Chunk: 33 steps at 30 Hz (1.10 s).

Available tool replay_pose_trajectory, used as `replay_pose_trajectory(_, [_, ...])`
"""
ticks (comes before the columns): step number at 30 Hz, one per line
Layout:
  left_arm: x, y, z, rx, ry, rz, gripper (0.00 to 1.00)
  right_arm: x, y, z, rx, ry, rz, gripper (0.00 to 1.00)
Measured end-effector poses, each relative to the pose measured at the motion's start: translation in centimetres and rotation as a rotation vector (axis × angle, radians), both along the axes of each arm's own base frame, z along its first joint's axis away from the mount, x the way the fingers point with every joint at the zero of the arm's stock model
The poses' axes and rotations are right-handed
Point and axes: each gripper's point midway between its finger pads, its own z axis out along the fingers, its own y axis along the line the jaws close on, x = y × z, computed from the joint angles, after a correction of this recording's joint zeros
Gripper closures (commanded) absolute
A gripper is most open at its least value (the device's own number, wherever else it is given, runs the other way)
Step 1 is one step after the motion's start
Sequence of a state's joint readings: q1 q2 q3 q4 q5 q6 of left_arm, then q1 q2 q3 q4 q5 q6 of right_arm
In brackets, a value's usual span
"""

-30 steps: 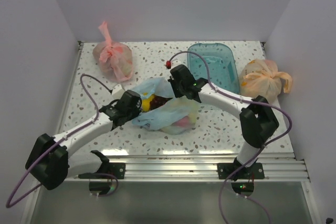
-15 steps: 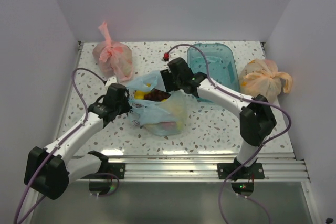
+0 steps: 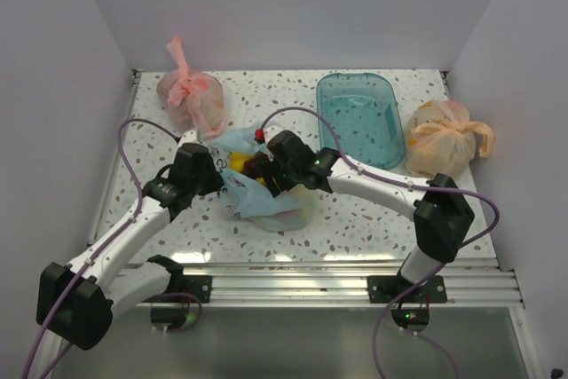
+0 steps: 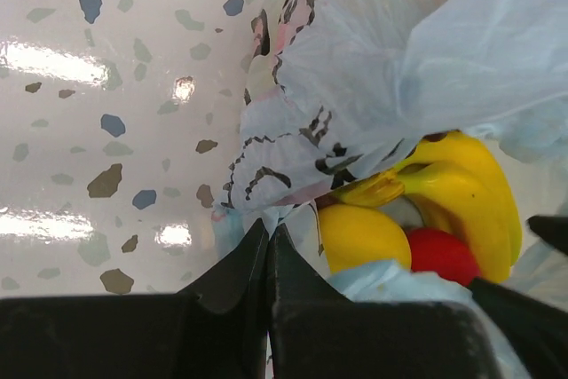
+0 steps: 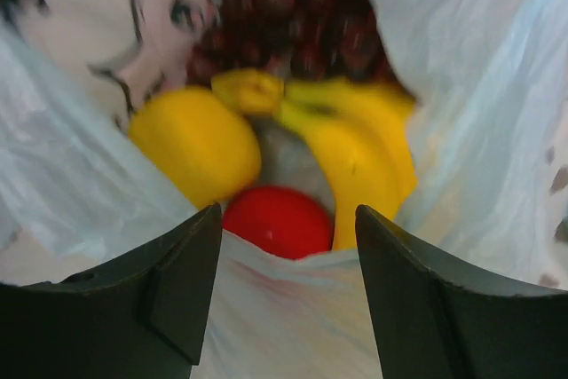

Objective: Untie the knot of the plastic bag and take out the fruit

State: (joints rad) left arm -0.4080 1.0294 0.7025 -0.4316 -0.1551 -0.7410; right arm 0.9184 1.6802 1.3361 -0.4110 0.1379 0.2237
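The light blue plastic bag lies open mid-table, its printed film spread wide. Inside lies the fruit: a yellow banana bunch, a red apple, a yellow round fruit and dark grapes. My left gripper is at the bag's left side, shut with the bag's rim pinched between its tips. My right gripper hangs open at the bag's mouth, its fingers on either side of the apple, with a fold of bag film below it.
A teal tub stands at the back right. A knotted pink bag sits at the back left and a knotted orange bag at the far right. A metal rail runs along the near edge.
My right gripper has opened and moved left and nearer, over the bag's mouth. My left arm has shifted slightly up and left with the bag's rim, and the bag has moved a little with it.
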Motion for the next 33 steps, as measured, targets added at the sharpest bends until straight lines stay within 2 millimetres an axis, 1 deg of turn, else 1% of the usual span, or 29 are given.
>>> replay_pose_trajectory(2, [-0.2,0.1,0.0,-0.006,-0.004,0.004,0.96,-2.3,-1.5,-2.9,-0.08,0.067,0.026,0.37])
replay_pose_trajectory(4, [-0.5,0.2,-0.3,-0.01,-0.003,0.006,0.95,-5.0,-3.3,-5.4,-0.153,0.132,0.057,0.37])
replay_pose_trajectory(6, [-0.8,0.1,-0.6,-0.019,0.005,0.008,0.92,-7.4,-5.2,-6.9,-0.203,0.179,0.082,0.37])
replay_pose_trajectory(8, [-1.1,-0.1,-1.1,-0.033,0.021,0.002,0.92,-9.4,-6.8,-7.8,-0.236,0.217,0.101,0.36])
replay_pose_trajectory(11, [-1.6,-0.6,-1.8,-0.062,0.041,-0.01,0.91,-10.6,-8.4,-8.8,-0.263,0.244,0.098,0.29])
replay_pose_trajectory(12, [-1.8,-0.8,-2.1,-0.071,0.048,-0.014,0.89,-10.8,-8.7,-9.1,-0.27,0.252,0.095,0.23])
replay_pose_trajectory(13, [-1.9,-0.9,-2.4,-0.082,0.056,-0.014,0.88,-11.0,-9.0,-9.5,-0.277,0.262,0.092,0.2])
replay_pose_trajectory(16, [-2.5,-1.4,-3.5,-0.118,0.078,-0.02,0.86,-11.3,-9.3,-10.5,-0.3,0.281,0.088,0.12])
replay_pose_trajectory(19, [-3.2,-1.9,-4.8,-0.147,0.115,-0.034,0.84,-11.4,-9.4,-10.8,-0.312,0.286,0.091,0.05])
replay_pose_trajectory(22, [-3.6,-2.2,-6.0,-0.157,0.154,-0.04,0.83,-11.5,-9.3,-10.4,-0.304,0.28,0.093,0.01])
replay_pose_trajectory(23, [-3.6,-2.3,-6.2,-0.157,0.161,-0.041,0.83,-11.5,-9.3,-10.0,-0.297,0.276,0.093,0.01])
replay_pose_trajectory(25, [-3.6,-2.3,-6.4,-0.157,0.165,-0.043,0.82,-11.4,-9.2,-8.5,-0.278,0.261,0.093,0.01])
replay_pose_trajectory(27, [-3.5,-2.4,-6.3,-0.16,0.16,-0.045,0.81,-11.0,-8.6,-6.3,-0.241,0.234,0.095,0.01])
replay_pose_trajectory(30, [-3.5,-2.5,-6.2,-0.163,0.158,-0.05,0.78,-9.8,-6.6,-1.6,-0.134,0.161,0.106,0.03])
replay_pose_trajectory(31, [-3.5,-2.5,-6.2,-0.164,0.158,-0.051,0.78,-9.5,-6.0,-0.2,-0.1,0.139,0.111,0.05])
replay_pose_trajectory(32, [-3.5,-2.5,-6.2,-0.164,0.158,-0.052,0.78,-9.3,-5.4,1.0,-0.069,0.122,0.12,0.1])
replay_pose_trajectory(33, [-3.5,-2.5,-6.2,-0.164,0.158,-0.052,0.78,-9.2,-5.0,1.8,-0.049,0.113,0.126,0.12])
